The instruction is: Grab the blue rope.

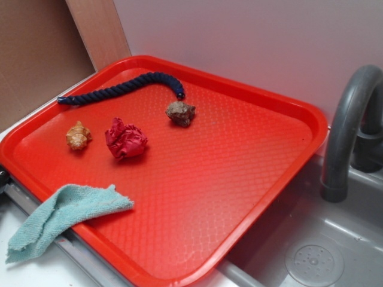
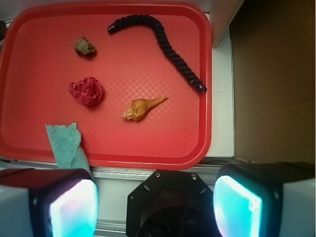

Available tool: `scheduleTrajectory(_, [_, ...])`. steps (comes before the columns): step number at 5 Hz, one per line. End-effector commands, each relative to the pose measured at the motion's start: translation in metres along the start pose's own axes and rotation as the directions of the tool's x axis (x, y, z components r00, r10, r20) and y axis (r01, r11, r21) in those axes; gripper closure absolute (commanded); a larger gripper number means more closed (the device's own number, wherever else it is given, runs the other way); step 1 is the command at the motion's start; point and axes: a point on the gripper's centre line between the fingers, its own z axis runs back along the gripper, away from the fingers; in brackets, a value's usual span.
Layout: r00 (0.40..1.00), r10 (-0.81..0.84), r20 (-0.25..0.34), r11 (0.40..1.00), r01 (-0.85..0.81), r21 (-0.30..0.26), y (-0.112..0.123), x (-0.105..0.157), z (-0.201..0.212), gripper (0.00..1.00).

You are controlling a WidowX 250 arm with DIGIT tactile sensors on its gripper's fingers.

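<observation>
Closest to my wrist camera are the two fingers (image 2: pixel 64 207) of the gripper (image 2: pixel 155 207), their pale teal pads glowing at the bottom corners of the frame and standing wide apart with nothing between them, so I read the jaws as open. They hang above the counter strip just short of the near rim of the red tray (image 2: pixel 148 160).

I can find no brand, label or writing on anything in either view.

On the tray, the blue rope (image 2: pixel 165 42) lies flat and curved along the far-right part in the wrist view, one end close to the far rim, the other almost touching the right rim. In the exterior view the same blue rope (image 1: pixel 122 88) runs along the tray's far-left edge. Near it sits a brown rocky lump (image 2: pixel 85 46), apart from the rope's end. A crumpled red ball (image 2: pixel 87 91) and a tan seashell (image 2: pixel 142 108) lie mid-tray, each separate from the rope.

A teal towel (image 1: pixel 66 212) drapes over the tray's near-left rim and onto the counter.

Most of the tray floor is bare, especially on the side toward the grey sink (image 1: pixel 311 257) and its curved faucet (image 1: pixel 350 128). Beside the rope's edge stands a brown panel (image 1: pixel 36 54).
</observation>
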Motion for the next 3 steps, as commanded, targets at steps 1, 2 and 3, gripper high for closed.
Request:
scheduleTrajectory(1, [1.0, 0.0, 0.0, 1.0, 0.0, 0.0, 0.0, 0.0, 0.0, 0.0])
scheduleTrajectory(2, [1.0, -0.011, 0.008, 1.0, 0.011, -0.023, 0.006, 0.028, -0.016, 0.0])
scheduleTrajectory(3, [0.998, -0.058, 0.026, 0.997, 0.059, -0.052, 0.016, 0.056, -0.035, 0.0])
